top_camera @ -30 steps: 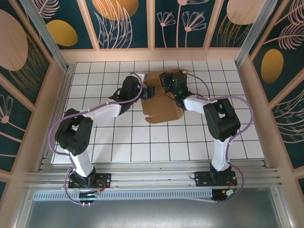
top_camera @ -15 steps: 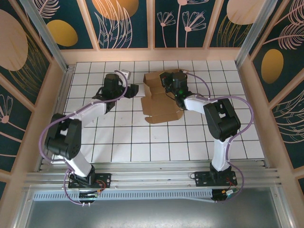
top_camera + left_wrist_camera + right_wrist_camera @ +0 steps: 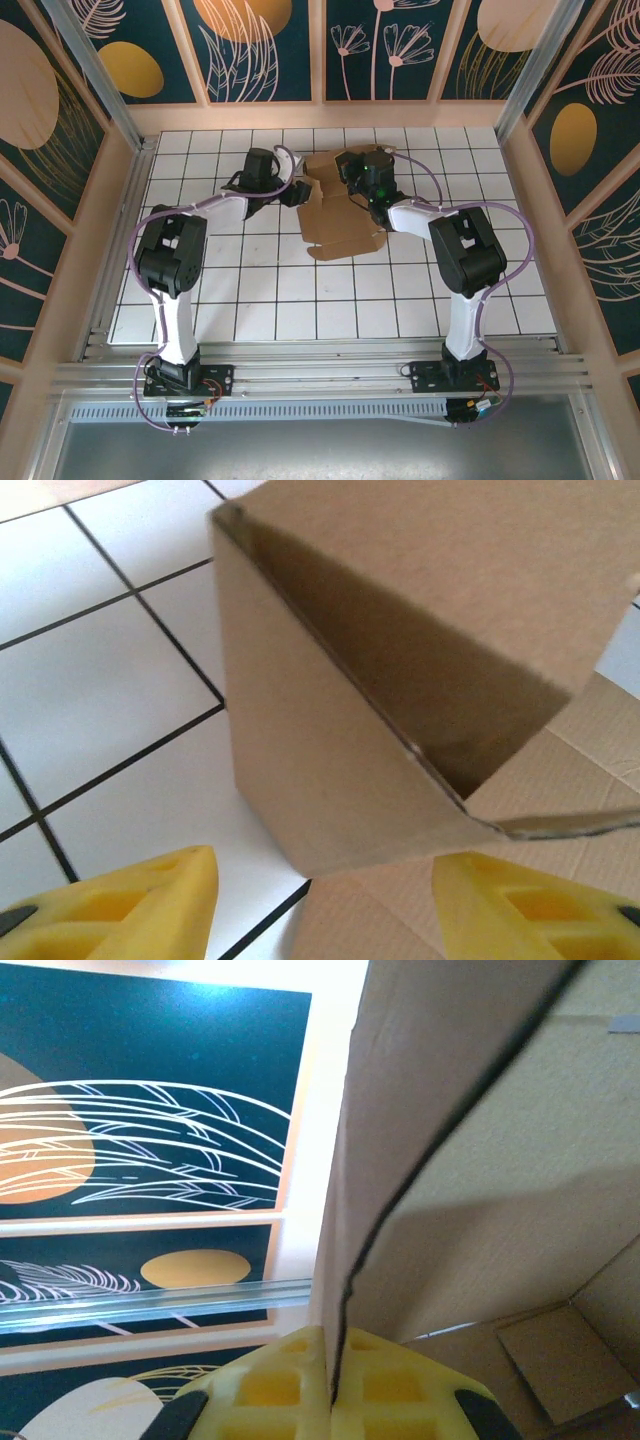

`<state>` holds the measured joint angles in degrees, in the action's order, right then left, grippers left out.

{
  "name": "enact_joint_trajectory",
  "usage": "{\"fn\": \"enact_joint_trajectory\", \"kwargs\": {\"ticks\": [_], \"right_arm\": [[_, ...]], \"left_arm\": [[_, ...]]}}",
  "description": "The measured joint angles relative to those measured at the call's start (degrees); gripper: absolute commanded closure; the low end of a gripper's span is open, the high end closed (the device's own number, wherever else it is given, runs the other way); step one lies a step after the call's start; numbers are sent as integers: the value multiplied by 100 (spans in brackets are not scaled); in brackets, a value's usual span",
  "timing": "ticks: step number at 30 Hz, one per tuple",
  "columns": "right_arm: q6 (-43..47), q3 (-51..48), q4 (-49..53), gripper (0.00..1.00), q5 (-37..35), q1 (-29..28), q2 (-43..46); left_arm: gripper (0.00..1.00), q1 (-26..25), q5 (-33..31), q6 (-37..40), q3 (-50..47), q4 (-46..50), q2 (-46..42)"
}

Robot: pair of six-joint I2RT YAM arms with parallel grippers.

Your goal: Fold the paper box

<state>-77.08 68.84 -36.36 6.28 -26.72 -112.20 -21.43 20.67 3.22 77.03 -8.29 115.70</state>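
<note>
Your left hand [image 3: 325, 910] stands moderately wide. Its two yellow fingers [image 3: 120, 900] are apart with nothing pinched between them, and a raised flap of the paper box [image 3: 335, 215] stands just beyond the tips. Your right hand [image 3: 335, 1370] is clamped tight on an upright cardboard edge of that same box, with the sheet rising straight out of its yellow pads.

You have one paper box, two hands and two arms to count. The box lies at the far middle of the table [image 3: 250, 290], mostly flat, with flaps lifted along its far side and left edge. The left hand sits at its left edge and the right hand at its far edge, near each other but not touching.

From the top, the right arm [image 3: 465, 250] crosses the box's right corner and hides part of it. The left arm [image 3: 170, 260] reaches over bare gridded table. Around the table you see dark patterned wall panels [image 3: 150, 1080] and a metal rail [image 3: 150, 1300]. From the right wrist, the lifted cardboard blocks what lies to the right.
</note>
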Motion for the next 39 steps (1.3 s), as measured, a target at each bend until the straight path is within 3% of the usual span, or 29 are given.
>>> {"fn": "enact_joint_trajectory", "kwargs": {"ticks": [12,19,22,39], "right_arm": [[-142,-22,15,96,-52,0,0],[-378,-33,96,93,-238,-11,-2],[-501,-31,107,92,-238,-11,-2],[-601,164,487,90,-332,-37,-4]], "left_arm": [[61,-66,160,-645,501,-26,455],[40,-232,-542,-1322,584,-114,601],[40,-330,-885,-1425,610,-175,684],[77,-662,-2498,-1263,1263,-52,1110]]}}
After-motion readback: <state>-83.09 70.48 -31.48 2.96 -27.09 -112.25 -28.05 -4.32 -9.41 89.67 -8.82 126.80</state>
